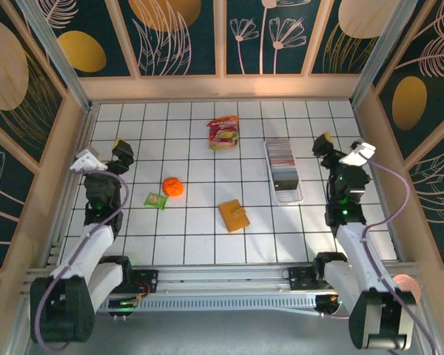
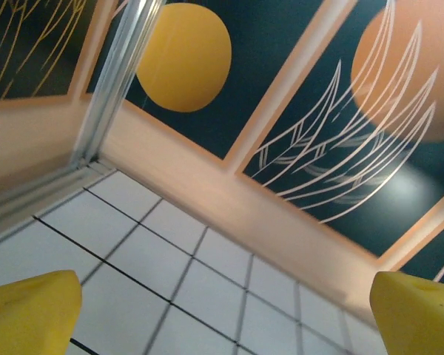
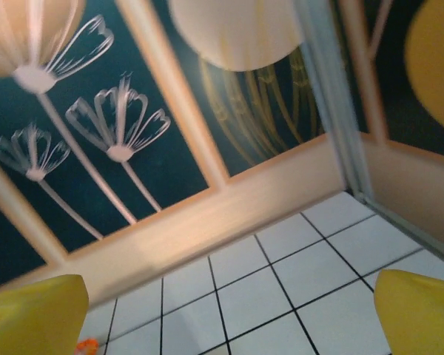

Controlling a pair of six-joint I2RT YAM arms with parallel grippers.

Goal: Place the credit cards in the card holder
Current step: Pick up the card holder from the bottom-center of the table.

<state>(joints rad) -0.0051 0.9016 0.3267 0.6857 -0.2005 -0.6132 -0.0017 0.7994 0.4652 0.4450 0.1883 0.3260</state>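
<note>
The card holder [image 1: 234, 216], a small orange-brown wallet, lies shut on the tiled floor near the middle front. The credit cards [image 1: 282, 157] stand stacked on edge in a long clear tray [image 1: 288, 195] to its right. My left gripper [image 1: 120, 151] hangs over the left side of the floor, far from both, open with nothing between its yellow fingertips [image 2: 29, 310]. My right gripper [image 1: 324, 143] is just right of the tray's far end, open and empty as well; its yellow fingertips [image 3: 418, 310] frame bare tiles and the back wall.
A red-and-yellow snack packet [image 1: 223, 132] lies at the back centre. An orange ball [image 1: 172, 187] and a small green packet [image 1: 156, 200] lie left of the wallet. Wooden walls [image 1: 222, 87] with dark painted panels enclose the floor.
</note>
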